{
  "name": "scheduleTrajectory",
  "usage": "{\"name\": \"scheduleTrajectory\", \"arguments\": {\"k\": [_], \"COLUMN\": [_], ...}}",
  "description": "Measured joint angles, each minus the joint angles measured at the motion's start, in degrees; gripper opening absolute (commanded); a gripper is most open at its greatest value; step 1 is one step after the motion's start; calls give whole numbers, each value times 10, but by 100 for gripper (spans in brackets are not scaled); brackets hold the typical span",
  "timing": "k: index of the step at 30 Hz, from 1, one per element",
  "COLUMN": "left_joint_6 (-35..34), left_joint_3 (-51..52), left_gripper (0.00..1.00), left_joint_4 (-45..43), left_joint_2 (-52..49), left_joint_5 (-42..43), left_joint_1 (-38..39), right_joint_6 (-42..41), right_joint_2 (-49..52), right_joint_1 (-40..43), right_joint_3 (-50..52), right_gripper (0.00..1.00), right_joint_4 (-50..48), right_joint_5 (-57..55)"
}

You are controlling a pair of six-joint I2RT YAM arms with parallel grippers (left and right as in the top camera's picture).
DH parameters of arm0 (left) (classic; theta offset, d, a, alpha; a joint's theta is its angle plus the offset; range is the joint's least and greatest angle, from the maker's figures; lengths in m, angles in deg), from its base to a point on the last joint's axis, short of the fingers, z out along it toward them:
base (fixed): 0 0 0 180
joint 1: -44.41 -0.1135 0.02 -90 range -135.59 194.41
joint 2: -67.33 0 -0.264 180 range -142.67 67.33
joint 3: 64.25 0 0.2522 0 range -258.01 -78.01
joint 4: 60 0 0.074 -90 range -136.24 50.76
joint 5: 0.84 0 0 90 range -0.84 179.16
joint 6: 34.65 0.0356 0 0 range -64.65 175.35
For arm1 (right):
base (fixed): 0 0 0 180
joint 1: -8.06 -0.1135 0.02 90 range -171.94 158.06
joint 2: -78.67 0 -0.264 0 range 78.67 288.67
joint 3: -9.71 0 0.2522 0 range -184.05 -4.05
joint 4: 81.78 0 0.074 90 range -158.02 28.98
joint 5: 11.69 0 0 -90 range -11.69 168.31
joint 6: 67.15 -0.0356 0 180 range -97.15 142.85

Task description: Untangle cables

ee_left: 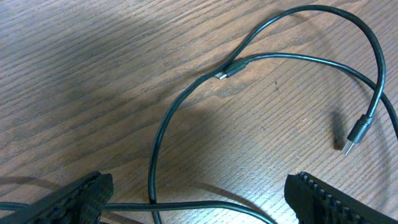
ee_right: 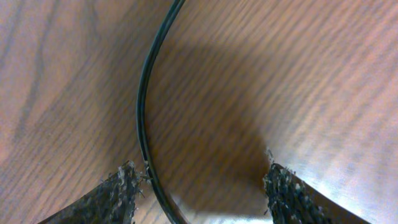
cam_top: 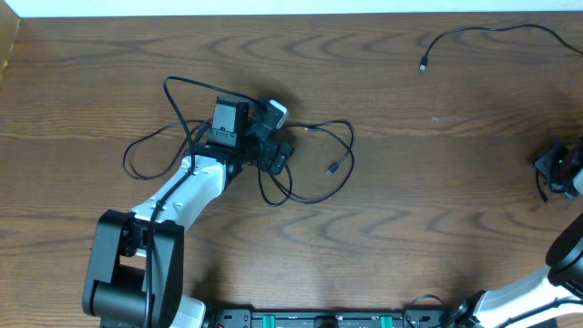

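Observation:
A loose tangle of thin black cables lies at the table's middle left, with a USB plug at its right side. My left gripper hovers over this tangle, jaws wide open. In the left wrist view two cable strands cross between the fingertips, held by neither; the USB plug and a smaller plug lie ahead. Another black cable runs along the top right. My right gripper stands open at the far right, a cable passing just inside its left finger.
The wooden table spreads between the two arms. The right cable's plug end lies toward the back. The left arm's base sits at the front left, and a rail runs along the front edge.

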Motion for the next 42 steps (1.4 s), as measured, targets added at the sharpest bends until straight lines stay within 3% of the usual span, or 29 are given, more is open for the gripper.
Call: {"name": "scheduleTrajectory", "arguments": {"k": [18, 33, 36, 42], "left_joint_6": [0, 0, 0, 0], "left_joint_3": [0, 0, 0, 0], "left_gripper": [93, 93, 93, 93], "left_joint_4": [0, 0, -5, -10], "left_joint_2": [0, 0, 0, 0], "left_joint_5": [0, 0, 0, 0], "left_joint_1": [0, 0, 0, 0], "right_joint_6": [-27, -201, -228, -240], "right_joint_2": [74, 247, 279, 309], "right_joint_1": [-21, -76, -75, -75], "right_joint_3": [-30, -62, -90, -142], "right_gripper": [64, 70, 70, 72], "right_joint_4": [-151, -566, -614, -607], "right_joint_5": [115, 126, 118, 119]}}
